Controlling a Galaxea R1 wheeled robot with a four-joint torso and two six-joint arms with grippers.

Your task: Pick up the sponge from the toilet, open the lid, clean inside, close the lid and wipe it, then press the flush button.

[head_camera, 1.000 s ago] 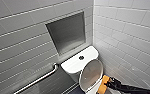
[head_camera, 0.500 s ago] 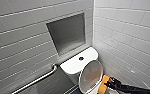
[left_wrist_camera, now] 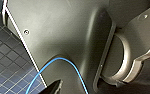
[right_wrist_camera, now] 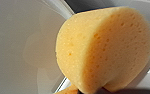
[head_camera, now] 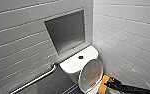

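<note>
Head view: a corner of pale tiled wall [head_camera: 126,32] with a grey recessed niche [head_camera: 66,31] above the toilet [head_camera: 76,65]. The flush button [head_camera: 80,57] sits in the middle of the cistern top. In front of it shows the oval lid [head_camera: 91,75]; it is raised. A metal grab bar [head_camera: 36,80] runs along the wall beside the toilet. The right tool [head_camera: 108,84] comes in from the lower right, clamped on the sponge [head_camera: 104,81], just beside the lid's edge.

Left wrist view: dark small-tiled floor [left_wrist_camera: 6,62] and a blue cable [left_wrist_camera: 58,58] arcing over the robot's own plate. The left tool's state cannot be told.

Right wrist view: the sponge's porous yellow face, close to a glossy white surface of the toilet.
</note>
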